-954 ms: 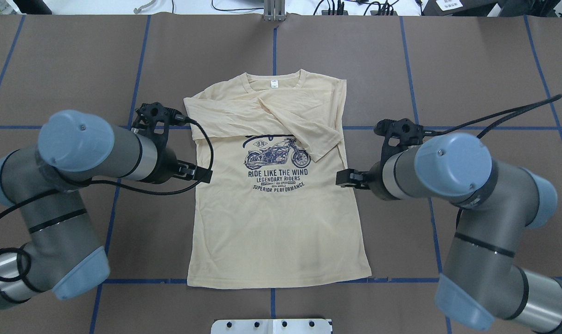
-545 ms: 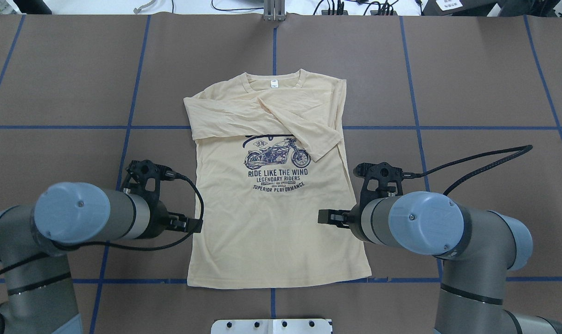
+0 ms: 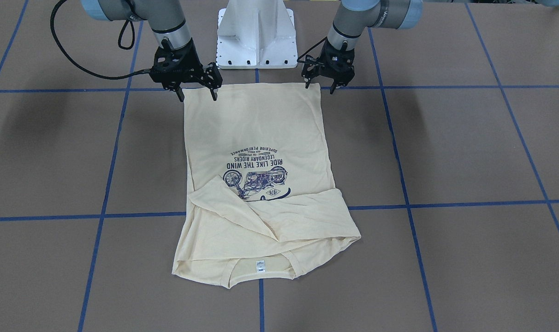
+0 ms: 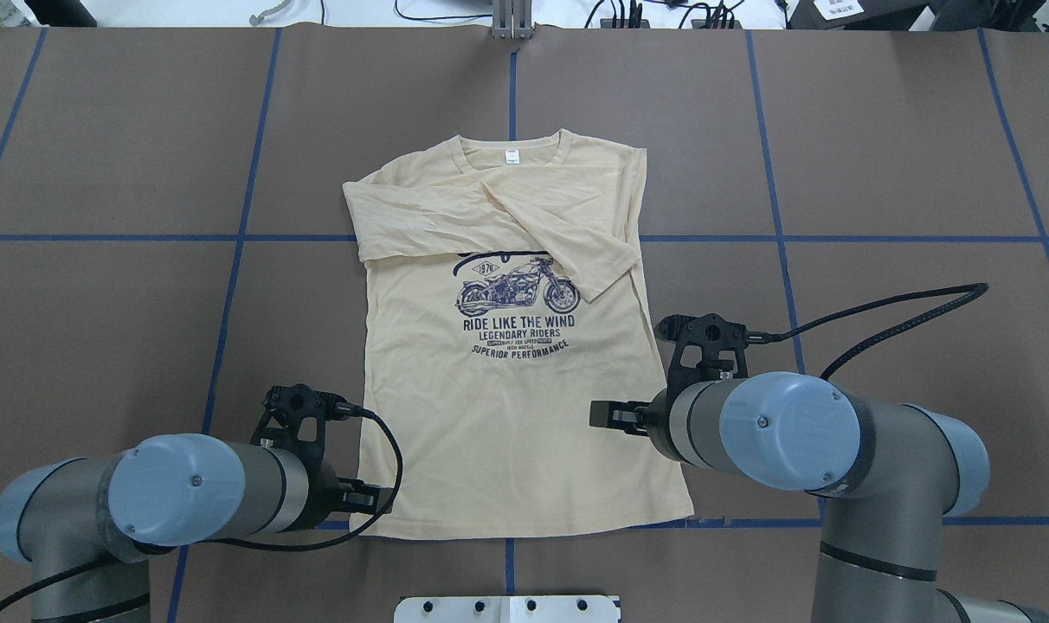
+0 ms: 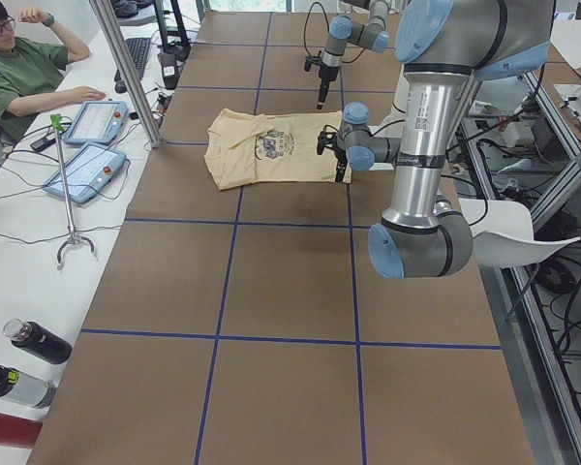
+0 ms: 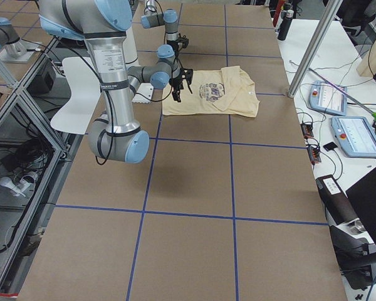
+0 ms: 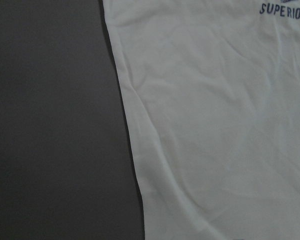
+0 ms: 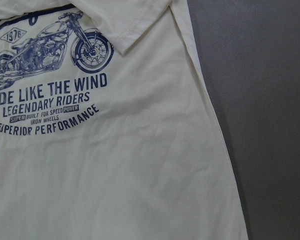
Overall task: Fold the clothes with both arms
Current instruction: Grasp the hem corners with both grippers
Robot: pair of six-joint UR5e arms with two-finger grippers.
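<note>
The clothes are one cream-yellow shirt lying flat on the brown table, print side up, with both sleeves folded across the chest. The neckline points away from the robot and the hem lies toward its base. My left gripper hangs open just above the hem corner on my left. My right gripper is open too, fingers wide apart, over the shirt's right side edge, between the print and the hem corner. Neither holds cloth. The left wrist view shows the shirt's side edge, and the right wrist view shows the print and the other side edge.
The white pedestal base stands right behind the hem. Blue tape lines cross the brown table. A seated person, two tablets, a metal pole and bottles are at a side bench.
Both arms have drawn back toward the robot's base along the shirt's sides, the left to the hem, the right only partway there. The left arm moved farthest in the last half second. The shirt has not shifted.
</note>
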